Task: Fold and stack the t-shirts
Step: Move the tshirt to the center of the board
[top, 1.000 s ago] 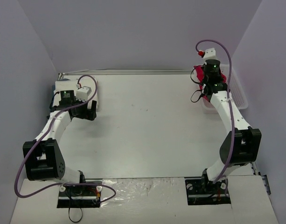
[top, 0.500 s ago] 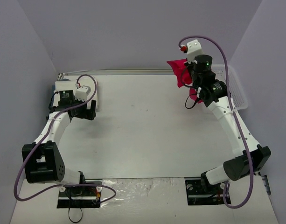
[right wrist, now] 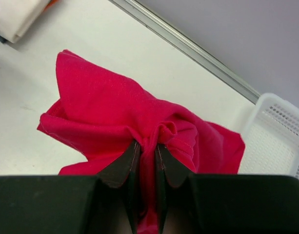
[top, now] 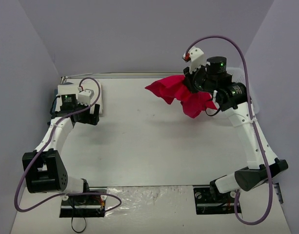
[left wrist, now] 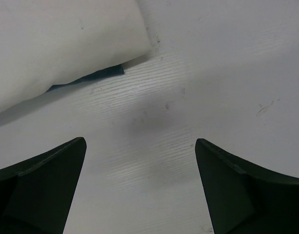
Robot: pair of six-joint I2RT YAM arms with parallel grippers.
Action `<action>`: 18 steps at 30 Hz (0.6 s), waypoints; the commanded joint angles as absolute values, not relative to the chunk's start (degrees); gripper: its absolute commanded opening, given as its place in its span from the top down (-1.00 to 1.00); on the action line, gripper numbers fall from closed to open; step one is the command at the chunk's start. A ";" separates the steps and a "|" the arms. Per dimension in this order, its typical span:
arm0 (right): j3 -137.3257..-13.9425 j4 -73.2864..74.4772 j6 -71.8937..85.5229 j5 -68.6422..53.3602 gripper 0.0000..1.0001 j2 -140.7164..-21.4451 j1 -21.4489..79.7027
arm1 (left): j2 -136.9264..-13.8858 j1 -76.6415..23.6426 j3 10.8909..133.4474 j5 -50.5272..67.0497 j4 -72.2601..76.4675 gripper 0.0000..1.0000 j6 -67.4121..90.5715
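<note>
The red t-shirt [top: 174, 90] hangs bunched in the air over the far right of the table, and my right gripper [top: 191, 82] is shut on a gathered fold of it. In the right wrist view the cloth [right wrist: 115, 102] is pinched between the two fingers of the right gripper [right wrist: 147, 146]. The white t-shirt [top: 98, 103] lies as a folded rectangle at the far left. My left gripper [top: 67, 90] hovers over it, open. The left wrist view shows that shirt's corner [left wrist: 66, 44] ahead of the left gripper [left wrist: 139, 142], with bare table between the fingers.
A white mesh basket [right wrist: 281, 136] stands at the far right edge, partly behind the right arm [top: 251, 100]. A dark edge [left wrist: 98, 76] peeks out under the white shirt. A metal rail [right wrist: 188, 46] runs along the table's far edge.
My right arm has lifted the red t-shirt out of the basket and carried it left over the table, where it now hangs spread wider. The left arm has stayed put.
</note>
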State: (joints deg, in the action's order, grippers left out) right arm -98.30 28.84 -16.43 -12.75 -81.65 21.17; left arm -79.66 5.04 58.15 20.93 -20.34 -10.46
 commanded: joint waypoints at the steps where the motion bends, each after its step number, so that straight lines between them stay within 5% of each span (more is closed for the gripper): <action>1: -103.53 28.65 -14.59 -20.65 1.00 -80.95 21.71 | -77.26 5.71 58.97 20.74 -20.30 -0.89 -11.16; 5: -100.13 30.14 -14.68 -26.44 1.00 -81.91 21.80 | -76.82 6.15 58.62 20.83 -19.95 -0.89 -11.25; 7: -98.27 31.98 -17.65 -30.65 0.06 -82.61 22.06 | -76.82 6.15 58.54 20.66 -19.78 -0.89 -11.16; 9: -95.98 35.23 -19.77 -30.41 -0.42 -84.28 22.94 | -76.73 6.15 58.62 20.65 -19.86 -0.89 -11.16; 12: -93.18 37.62 -22.93 -27.08 -0.62 -86.22 24.34 | -76.47 6.24 58.36 20.48 -19.51 -0.89 -11.25; 18: -87.03 36.56 -23.99 -22.07 -0.61 -85.96 24.26 | -76.20 6.24 58.10 22.41 -19.51 -0.89 -11.51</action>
State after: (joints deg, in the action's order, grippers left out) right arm -88.49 35.55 -22.24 -24.38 -87.07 24.34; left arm -78.52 5.80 57.82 21.12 -20.25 -10.50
